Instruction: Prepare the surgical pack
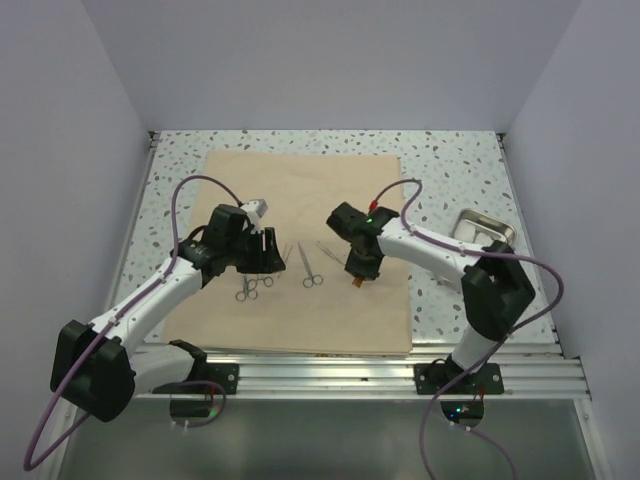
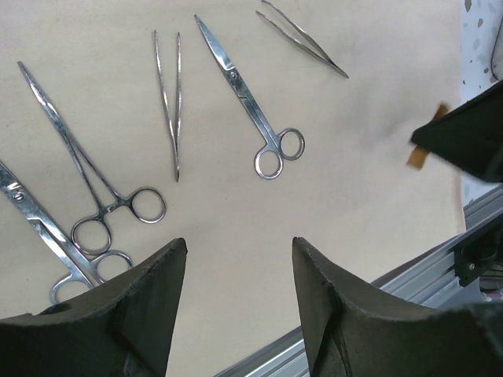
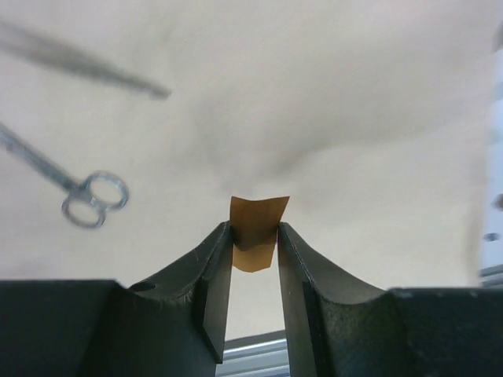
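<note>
Rail (image 1: 330, 375) and arm bases in the foreground, two robot arms reach over the pack (image 1: 310, 190), a tan sheet spread flat on the speckled table (image 1: 450, 170) with its near edge against the rail. Instruments (image 2: 244, 90), among them scissors, a clamp and tweezers, lie in a loose row on the near middle of the sheet. The left gripper (image 2: 240, 243) hangs above them, jaws spread and nothing between. The right gripper (image 3: 253, 228), just right of the row, pinches a small brown strip (image 3: 258, 210), seemingly tape, above the cloth. By the layout, the job looks partway through: the cloth is laid and the tools are set out. No corner is folded, nothing is wrapped or sealed, and the steel tray (image 1: 487, 222) sits off the sheet, well apart at the far right. The sheet's far half is bare, leaving room for folding. Its right edge lies near the right gripper, with a band of table beyond. Walls (image 1: 90, 120) close in left and right, so wide swings look tight.
</note>
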Motion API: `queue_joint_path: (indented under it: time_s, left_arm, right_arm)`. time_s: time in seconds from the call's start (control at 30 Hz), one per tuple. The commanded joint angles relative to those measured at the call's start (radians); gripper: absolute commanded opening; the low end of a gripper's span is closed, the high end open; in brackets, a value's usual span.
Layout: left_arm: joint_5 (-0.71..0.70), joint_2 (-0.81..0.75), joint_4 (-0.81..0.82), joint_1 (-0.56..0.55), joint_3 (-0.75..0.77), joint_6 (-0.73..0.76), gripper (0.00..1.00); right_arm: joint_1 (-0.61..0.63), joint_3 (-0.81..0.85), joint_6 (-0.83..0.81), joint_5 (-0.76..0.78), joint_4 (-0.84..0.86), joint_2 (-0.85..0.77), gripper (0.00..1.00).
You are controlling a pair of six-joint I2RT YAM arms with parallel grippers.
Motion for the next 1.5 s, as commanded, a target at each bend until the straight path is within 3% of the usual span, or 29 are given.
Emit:
queue_joint_path:
  time_s: [0.0,0.07,0.23,0.4,0.5,0.67,0.77,0.9,0.93,1.07,1.23,1.33,1.37,1.47]
  left_arm:
    - [0.016,0.008,0.046,0.014,0.004,0.023,0.61]
    - [0.017,0.014,0.046,0.014,0.010,0.026,0.61]
    - [0.022,0.037,0.047,0.016,0.021,0.029,0.61]
    - [0.026,0.052,0.041,0.019,0.038,0.034,0.61]
    - [0.029,0.068,0.010,0.019,0.064,0.049,0.61]
    - [0.016,0.094,-0.023,0.017,0.122,0.065,0.61]
    - [0.019,0.120,-0.034,0.017,0.153,0.063,0.61]
    - [0.023,0.149,-0.054,0.017,0.188,0.062,0.61]
    - [0.025,0.155,-0.056,0.017,0.199,0.060,0.62]
    - [0.023,0.189,-0.077,0.017,0.222,0.040,0.64]
    - [-0.033,0.220,-0.135,0.017,0.257,0.037,0.65]
    - [-0.058,0.230,-0.157,0.017,0.253,0.031,0.66]
    - [-0.061,0.232,-0.157,0.017,0.246,0.022,0.65]
    - [-0.052,0.238,-0.136,0.017,0.223,0.004,0.63]
  right_arm:
    - [-0.158,-0.051,-0.120,0.148,-0.095,-0.168,0.33]
    - [-0.239,-0.074,-0.204,0.186,-0.118,-0.228,0.33]
    - [-0.619,-0.172,-0.412,0.177,-0.055,-0.375,0.33]
    - [-0.935,-0.270,-0.567,0.147,0.057,-0.361,0.33]
    - [-1.006,-0.312,-0.591,0.050,0.147,-0.308,0.33]
    - [-1.007,-0.260,-0.660,-0.002,0.158,-0.158,0.33]
    - [-1.005,-0.272,-0.668,-0.014,0.164,-0.159,0.34]
    - [-1.005,-0.254,-0.693,-0.064,0.129,-0.157,0.51]
    - [-1.004,-0.240,-0.740,-0.070,0.091,-0.151,0.59]
    - [-0.988,-0.131,-0.814,-0.025,-0.001,-0.154,0.69]
    - [-0.968,-0.057,-0.851,-0.099,-0.037,-0.214,0.87]
    - [-0.869,0.003,-0.875,-0.091,-0.034,-0.231,0.95]
    - [-0.770,0.030,-0.886,-0.071,-0.029,-0.233,0.96]
    - [-0.624,0.079,-0.892,-0.001,-0.018,-0.222,0.99]
